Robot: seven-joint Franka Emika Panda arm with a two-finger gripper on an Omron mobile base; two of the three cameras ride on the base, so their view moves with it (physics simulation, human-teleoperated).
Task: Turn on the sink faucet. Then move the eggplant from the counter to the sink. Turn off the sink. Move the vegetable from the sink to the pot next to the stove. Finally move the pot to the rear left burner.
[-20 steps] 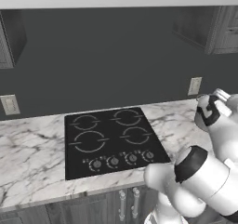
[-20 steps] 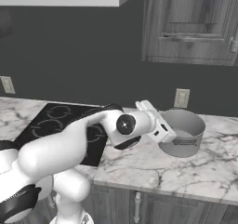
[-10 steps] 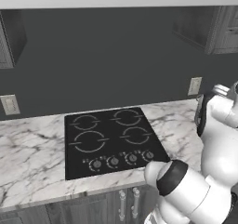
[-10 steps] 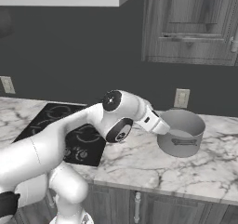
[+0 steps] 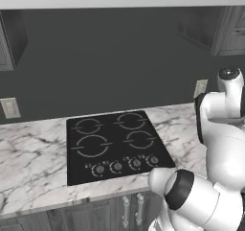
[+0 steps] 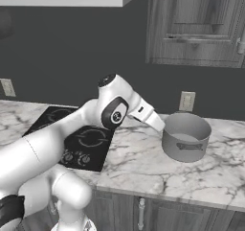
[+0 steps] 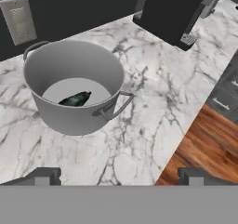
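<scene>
The grey pot (image 7: 74,86) stands on the marble counter (image 7: 153,102) with two loop handles, and the dark eggplant (image 7: 74,99) lies on its bottom. My gripper (image 7: 119,177) hovers open and empty above the counter, short of the pot's near handle (image 7: 116,108). In the right base view the pot (image 6: 186,136) sits to the right of the stove (image 6: 72,134), and my hand reaches down to its left rim. The rear left burner (image 5: 88,126) is bare. The sink and its faucet are out of view.
A wall outlet (image 7: 18,18) is behind the pot. A dark appliance (image 7: 174,14) stands on the counter beyond it. The counter's edge drops to a wooden floor (image 7: 204,148). Upper cabinets (image 6: 196,26) hang above the pot.
The arm has lifted and turned its wrist a little, keeping the hand at the pot's left rim. The pot and the open gripper's spread are unchanged.
</scene>
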